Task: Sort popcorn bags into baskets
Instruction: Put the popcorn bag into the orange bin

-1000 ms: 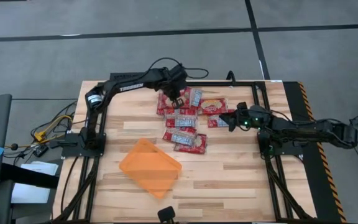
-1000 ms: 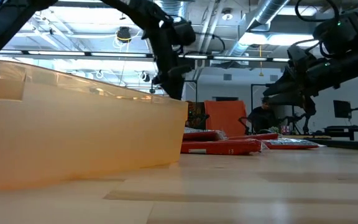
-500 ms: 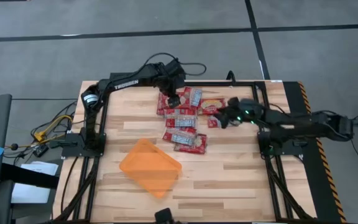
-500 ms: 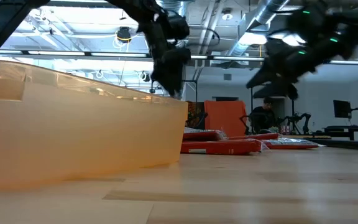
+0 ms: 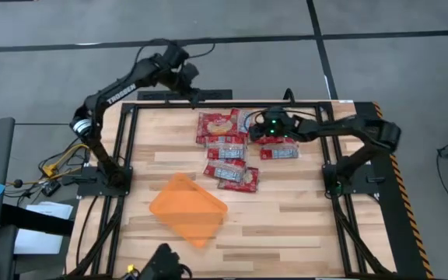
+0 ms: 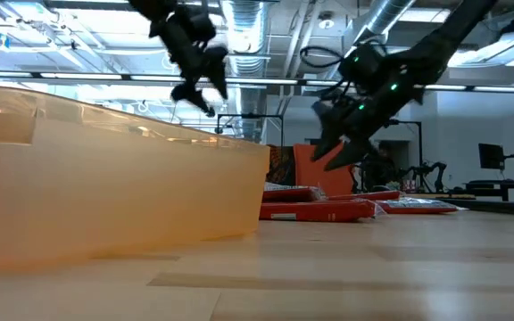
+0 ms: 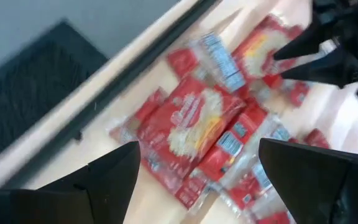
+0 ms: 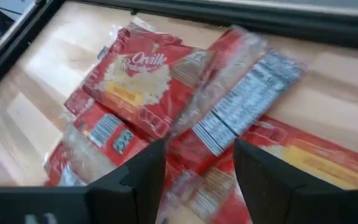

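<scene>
Sorting looks unstarted to me: the popcorn bags (image 5: pixel 230 148) lie heaped mid-counter toward the far edge, the basket (image 5: pixel 187 208) sits empty nearer, left gripper (image 5: pixel 195 95) jaws wide and right gripper (image 5: pixel 261 128) jaws half open, holding nothing.

popcorn bags (image 5: pixel 228 148): red packets, lay flat, overlapping in a pile mid-table | basket (image 5: pixel 187 209): orange bin, sat empty nearer the front, apart

Even, bright overhead light; shadows on the desk (image 5: pixel 286 210) faint and short. Low view: ceiling strip lights glare, arms read as silhouettes, the orange bin (image 6: pixel 105 187) close and soft-edged. Left wrist view heavily motion-blurred; popcorn bags (image 7: pixel 191 124) smeared. Right wrist view blurred near its edges.
</scene>
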Tool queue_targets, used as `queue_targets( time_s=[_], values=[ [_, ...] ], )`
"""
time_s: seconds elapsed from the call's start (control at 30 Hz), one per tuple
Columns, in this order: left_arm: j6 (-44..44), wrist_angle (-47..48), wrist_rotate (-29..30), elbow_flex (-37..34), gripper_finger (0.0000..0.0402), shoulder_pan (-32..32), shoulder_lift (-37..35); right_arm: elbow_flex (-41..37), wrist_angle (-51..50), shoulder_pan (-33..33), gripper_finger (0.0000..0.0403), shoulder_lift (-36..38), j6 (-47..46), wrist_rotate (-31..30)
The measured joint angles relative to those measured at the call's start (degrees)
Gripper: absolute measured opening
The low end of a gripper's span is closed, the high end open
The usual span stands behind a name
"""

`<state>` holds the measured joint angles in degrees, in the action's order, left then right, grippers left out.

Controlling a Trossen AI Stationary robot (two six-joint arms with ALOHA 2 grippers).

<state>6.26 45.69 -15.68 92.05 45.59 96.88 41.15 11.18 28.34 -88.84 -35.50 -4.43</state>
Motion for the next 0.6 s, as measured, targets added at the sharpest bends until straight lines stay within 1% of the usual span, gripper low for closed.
queue_targets(
  time_s=[0.17,0.23,0.3,0.37,0.43,0.5,0.6],
  values=[
    [8.4,-14.5,-2.9,-15.5,0.0316,1.1,-2.1,3.5,1.3,0.0,0.0211,-8.9,-0.5,0.3],
    [11.6,-20.8,-3.9,-20.6,0.0316,0.6,-2.0,5.5,2.2,0.2,0.0213,-11.6,-0.5,1.5],
    [13.8,-26.2,-3.6,-24.5,0.0316,-0.1,-2.1,8.0,2.5,0.3,0.0214,-14.3,0.2,2.8],
    [15.4,-29.0,-2.0,-27.6,0.0316,-0.6,-2.1,10.1,2.0,0.4,0.0214,-16.5,1.2,3.4],
    [17.1,-30.8,-1.6,-30.0,0.0316,-0.6,-2.1,12.4,2.3,0.7,0.0213,-18.6,1.4,4.2],
    [19.3,-34.2,-2.2,-32.1,0.0316,-0.5,-2.1,14.2,2.1,0.8,0.021,-20.2,1.5,6.1],
    [21.3,-36.2,-2.6,-34.6,0.0316,-0.6,-2.1,16.3,1.6,1.1,0.0204,-22.2,1.5,8.6]
  ],
)
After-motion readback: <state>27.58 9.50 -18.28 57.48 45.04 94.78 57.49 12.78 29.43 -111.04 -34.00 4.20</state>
